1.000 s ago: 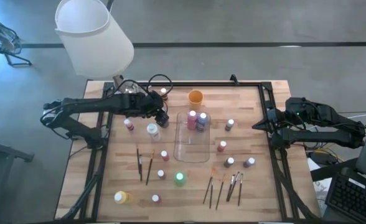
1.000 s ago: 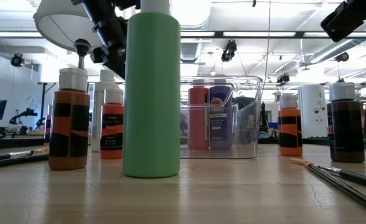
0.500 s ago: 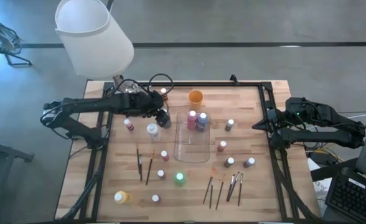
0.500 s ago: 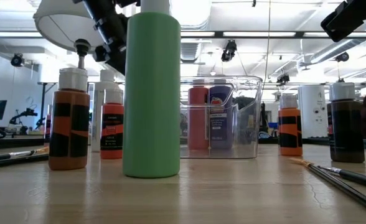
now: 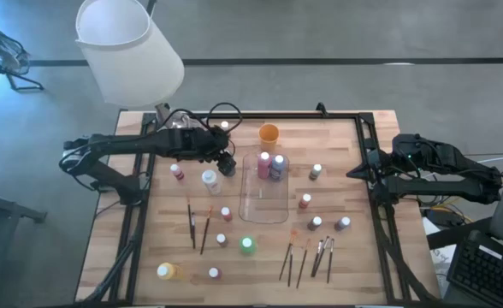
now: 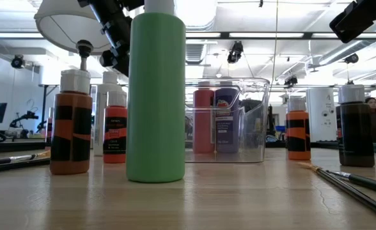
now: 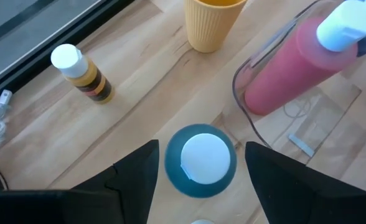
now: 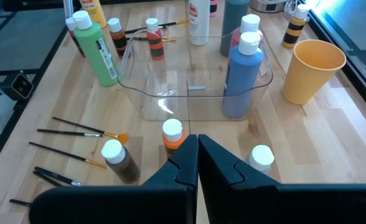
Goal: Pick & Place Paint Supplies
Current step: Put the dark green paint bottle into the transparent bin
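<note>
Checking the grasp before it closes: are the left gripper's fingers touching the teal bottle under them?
Apart. In the left wrist view the left gripper is open, and bare wood shows between each dark finger and the teal bottle with its white cap.

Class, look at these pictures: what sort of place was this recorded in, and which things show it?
Probably a robotics lab or workshop: a bare concrete floor, ceiling strip lights over an open hall, and a computer keyboard beside the wooden table.

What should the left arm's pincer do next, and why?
Probably lower straight down: the open left pincer hangs above the teal white-capped paint bottle, which sits centred between its fingers beside the clear plastic tray.
</note>
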